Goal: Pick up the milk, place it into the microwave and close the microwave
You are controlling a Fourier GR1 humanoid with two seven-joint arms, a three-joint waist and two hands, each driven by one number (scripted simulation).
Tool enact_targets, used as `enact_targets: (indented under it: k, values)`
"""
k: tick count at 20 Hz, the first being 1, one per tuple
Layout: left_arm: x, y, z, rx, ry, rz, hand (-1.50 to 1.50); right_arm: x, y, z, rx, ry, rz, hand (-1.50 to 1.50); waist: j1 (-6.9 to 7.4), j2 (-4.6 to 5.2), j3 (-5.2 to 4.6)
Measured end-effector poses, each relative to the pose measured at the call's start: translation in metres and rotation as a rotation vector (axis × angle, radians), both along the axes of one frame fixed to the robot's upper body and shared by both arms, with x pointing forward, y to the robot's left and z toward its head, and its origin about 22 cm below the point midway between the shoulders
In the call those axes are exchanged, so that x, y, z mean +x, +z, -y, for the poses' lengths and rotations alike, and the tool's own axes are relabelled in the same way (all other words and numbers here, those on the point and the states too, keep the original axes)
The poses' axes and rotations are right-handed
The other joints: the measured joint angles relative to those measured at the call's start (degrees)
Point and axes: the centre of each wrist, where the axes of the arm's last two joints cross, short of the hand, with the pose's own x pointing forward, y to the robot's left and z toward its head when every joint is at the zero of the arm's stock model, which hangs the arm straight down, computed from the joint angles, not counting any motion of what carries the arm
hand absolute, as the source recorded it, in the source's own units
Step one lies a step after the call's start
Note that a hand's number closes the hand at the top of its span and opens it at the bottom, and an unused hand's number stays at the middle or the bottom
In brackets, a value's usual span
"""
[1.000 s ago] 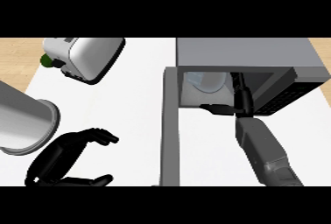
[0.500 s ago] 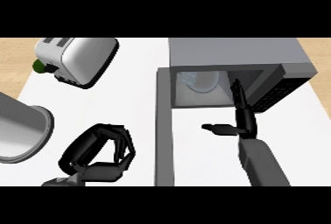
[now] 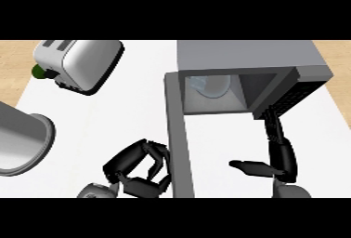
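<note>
— Where is the milk?

— Inside the microwave (image 3: 247, 53): a pale shape (image 3: 208, 86) on the left of the open cavity, which I take for the milk (its outline is too soft to be sure). No hand touches it.

— And the right hand?

— The right hand (image 3: 280, 155) is below and to the right of the milk, outside the cavity. Its fingers are straight and point up at the microwave's right front corner, with the thumb spread to the left. It holds nothing. I cannot tell whether the fingertips touch the front.

— What is around it?

— The microwave door (image 3: 179, 139) stands open. It shows edge-on as a grey strip running down from the cavity's left side, between the two hands. The left hand (image 3: 140, 169) is just left of the door, low over the counter (image 3: 130, 116), with its fingers curled on nothing. A toaster (image 3: 79, 62) lies at the upper left with a small green thing (image 3: 40, 71) beside it. A large grey pot (image 3: 24, 139) is at the left edge.
</note>
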Motion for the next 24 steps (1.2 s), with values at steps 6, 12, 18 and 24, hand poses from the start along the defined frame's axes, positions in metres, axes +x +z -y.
enact_targets:
  k: [6, 12, 18, 24]
  values:
    - [-0.01, -0.02, 0.039, 0.014, -0.098, -0.023, 1.5, -0.045, 0.035, 0.018, 0.006, -0.033, 0.039, -1.5, 0.42, 0.18, 0.04]
    - [-0.016, -0.03, 0.089, 0.068, -0.133, 0.001, 1.5, -0.073, 0.074, 0.035, 0.02, -0.022, 0.075, -1.5, 0.0, 0.42, 0.03]
    - [-0.023, -0.035, 0.119, 0.055, -0.027, 0.01, 1.5, -0.089, 0.103, 0.043, 0.068, 0.036, 0.102, -1.5, -1.13, 0.71, 0.03]
    - [-0.023, -0.032, 0.132, 0.005, 0.095, 0.018, 1.5, -0.091, 0.128, 0.043, 0.078, 0.128, 0.126, -1.5, -3.03, 1.22, -0.01]
